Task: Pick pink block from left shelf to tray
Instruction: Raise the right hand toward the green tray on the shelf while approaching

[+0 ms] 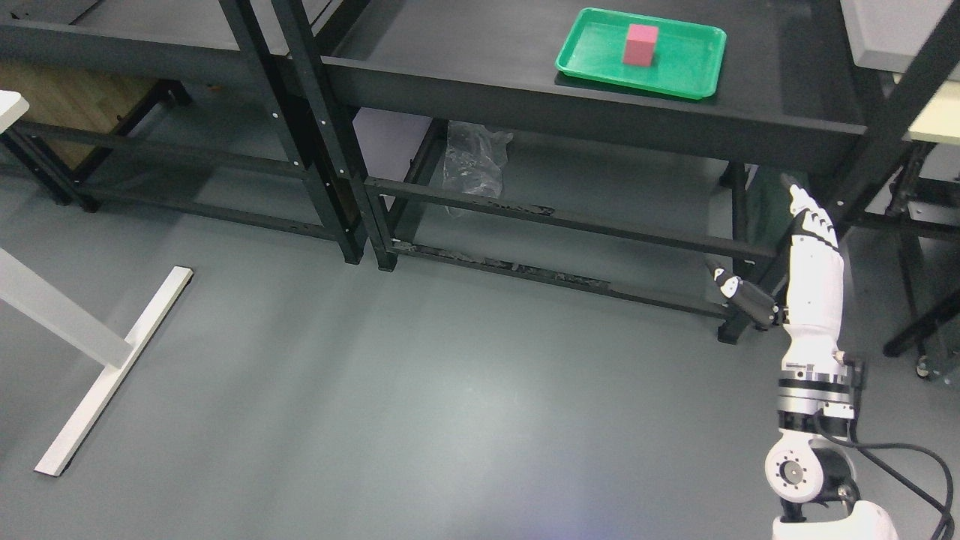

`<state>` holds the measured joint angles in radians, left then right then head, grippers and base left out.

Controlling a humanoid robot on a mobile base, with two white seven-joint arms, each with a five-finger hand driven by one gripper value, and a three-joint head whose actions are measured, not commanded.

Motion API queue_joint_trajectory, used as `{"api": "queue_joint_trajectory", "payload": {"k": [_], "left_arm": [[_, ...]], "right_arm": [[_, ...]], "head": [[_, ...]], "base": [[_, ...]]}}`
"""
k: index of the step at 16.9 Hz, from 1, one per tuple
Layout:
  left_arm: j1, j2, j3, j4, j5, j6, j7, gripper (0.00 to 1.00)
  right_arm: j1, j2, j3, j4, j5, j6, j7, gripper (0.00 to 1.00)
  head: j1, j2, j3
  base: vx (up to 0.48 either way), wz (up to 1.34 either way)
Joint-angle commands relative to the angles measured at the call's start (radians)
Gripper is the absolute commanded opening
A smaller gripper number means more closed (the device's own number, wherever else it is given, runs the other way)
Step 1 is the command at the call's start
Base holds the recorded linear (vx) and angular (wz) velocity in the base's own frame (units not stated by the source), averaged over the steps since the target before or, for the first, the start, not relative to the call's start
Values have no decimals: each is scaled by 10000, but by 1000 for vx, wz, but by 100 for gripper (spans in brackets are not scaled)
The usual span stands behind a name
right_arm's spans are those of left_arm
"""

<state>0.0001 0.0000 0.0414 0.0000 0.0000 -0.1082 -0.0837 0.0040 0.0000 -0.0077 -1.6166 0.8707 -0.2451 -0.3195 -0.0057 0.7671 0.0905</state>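
Note:
A pink block stands upright inside a green tray on the black shelf top at the upper right. My right hand is low in front of that shelf, well below and to the right of the tray. Its white fingers point straight up and the thumb juts out to the left, so it is open and holds nothing. The left arm does not show.
Black shelving frames span the top, with a crumpled clear plastic bag under the right shelf. A white table leg and foot lie at the left on the grey floor. A black post rises just right of my hand.

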Motion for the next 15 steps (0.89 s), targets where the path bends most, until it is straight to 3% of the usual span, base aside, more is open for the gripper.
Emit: {"api": "queue_joint_trajectory", "payload": {"k": [1, 7, 15], "left_arm": [[-231, 175, 0, -175, -15, -8, -7, 100], [-231, 175, 0, -175, -15, -8, -7, 100], [-231, 175, 0, -175, -15, -8, -7, 100]], "right_arm": [[160, -174, -92, -63, 3258, -3, 35, 99], [-39, -174, -92, 151, 3228, 103, 142, 99], [-208, -174, -107, 244, 2461, 901, 1584, 98]], "head": [[0, 0, 0], [0, 0, 0], [0, 0, 0]], "base": [[302, 294], [324, 130], [329, 48]]}}
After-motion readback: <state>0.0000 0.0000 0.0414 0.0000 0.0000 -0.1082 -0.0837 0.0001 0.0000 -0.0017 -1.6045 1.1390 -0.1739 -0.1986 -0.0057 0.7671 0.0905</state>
